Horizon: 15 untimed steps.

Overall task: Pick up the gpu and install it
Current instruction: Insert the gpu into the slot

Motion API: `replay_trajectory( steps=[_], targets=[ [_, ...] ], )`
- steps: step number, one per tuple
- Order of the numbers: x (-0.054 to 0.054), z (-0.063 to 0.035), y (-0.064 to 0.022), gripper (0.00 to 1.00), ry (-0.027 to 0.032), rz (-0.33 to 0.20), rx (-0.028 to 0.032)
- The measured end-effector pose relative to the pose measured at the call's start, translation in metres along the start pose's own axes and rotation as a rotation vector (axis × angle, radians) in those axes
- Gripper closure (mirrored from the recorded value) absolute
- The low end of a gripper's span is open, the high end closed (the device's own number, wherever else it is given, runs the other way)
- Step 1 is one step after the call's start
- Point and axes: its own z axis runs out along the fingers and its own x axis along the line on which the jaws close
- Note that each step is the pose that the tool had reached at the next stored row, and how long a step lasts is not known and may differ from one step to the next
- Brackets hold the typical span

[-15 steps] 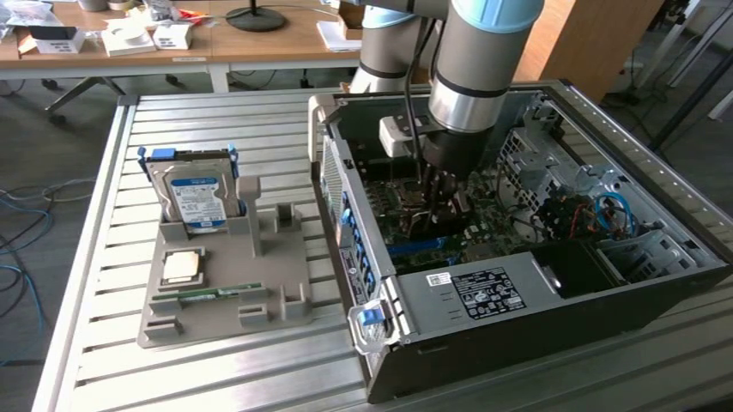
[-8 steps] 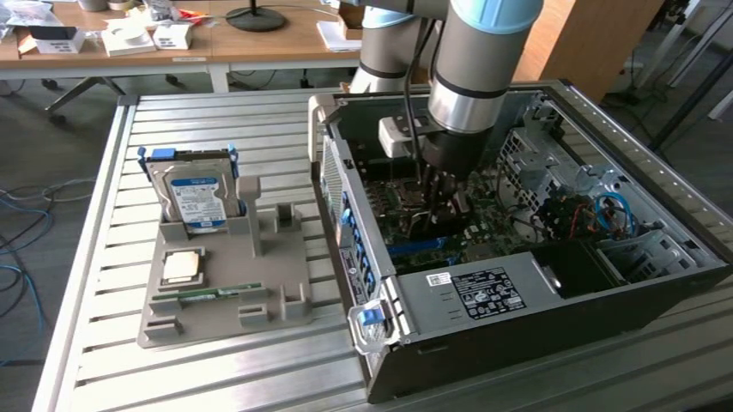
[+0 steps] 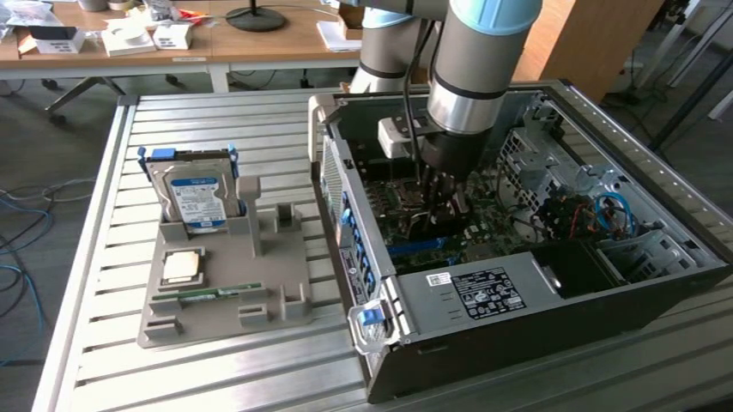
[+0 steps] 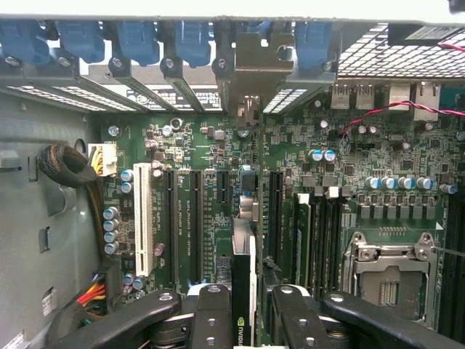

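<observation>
Tool: the tool point(image 4: 251, 309) is closed on the gpu point(image 4: 243, 287); one finger point(image 4: 211, 313) is on each side of the card, and the pads press on its two flat faces.
Gpu: it stands on its edge between the fingers, so the wrist view sees it from its thin side. It is over the motherboard point(image 4: 203, 145), and its metal bracket reaches toward the rear wall under the blue latches point(image 4: 138, 36).
Gpu and slots: the card lies parallel to the long black expansion slots point(image 4: 195, 225) and the white slot point(image 4: 143, 218), beside them. I cannot tell if its lower edge already sits in a slot.
Arm: in the exterior view the arm comes down from above into the open computer case point(image 3: 481, 360), with the tool point(image 3: 441, 193) low over the board and the dark gpu point(image 3: 424, 227) under it.
Motherboard: the CPU socket point(image 4: 389, 280) is on the other side of the card from the slots, with memory modules point(image 4: 304, 233) between them.
Case: it lies on its side on the slatted metal counter point(image 3: 172, 378).
Holder: a grey holder point(image 3: 218, 318) stands on the counter at the exterior view's left of the case.
On the holder: a blue-labelled hard drive point(image 3: 197, 193) stands upright, a processor chip point(image 3: 184, 266) lies flat, and a green memory stick point(image 3: 212, 293) lies near it.
</observation>
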Motion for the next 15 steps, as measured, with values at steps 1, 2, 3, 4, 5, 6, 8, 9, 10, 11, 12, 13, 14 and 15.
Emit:
replay_trajectory(
  steps=[1,2,3,4,5,6,8,9,10,11,12,13,14,15],
  targets=[
    [0.0000,0.0000,0.0000,0.74,0.0002,0.000,-0.0001],
    [0.0000,0.0000,0.0000,0.74,0.0001,0.000,-0.0001],
    [0.0000,0.0002,0.0001,0.74,0.0000,0.000,0.0000],
    [-0.0001,0.0008,0.0001,0.74,-0.0004,0.000,0.0002],
    [0.0000,0.0010,0.0002,0.74,-0.0003,0.000,0.0001],
    [0.0000,0.0011,0.0002,0.74,0.0000,0.000,0.0000],
    [-0.0001,0.0020,0.0005,0.74,0.0000,0.000,0.0000],
    [-0.0001,0.0020,0.0005,0.74,0.0000,0.000,0.0000],
    [-0.0001,0.0020,0.0005,0.74,0.0000,0.000,-0.0004],
    [-0.0001,0.0020,0.0005,0.74,0.0000,0.000,-0.0013],
    [-0.0001,0.0020,0.0004,0.74,0.0000,0.000,-0.0024],
    [-0.0001,0.0020,0.0003,0.74,-0.0001,0.000,-0.0034],
    [-0.0001,0.0020,0.0002,0.74,0.0000,0.000,-0.0045],
    [-0.0001,0.0020,0.0001,0.74,0.0001,0.000,-0.0055]
  ],
)
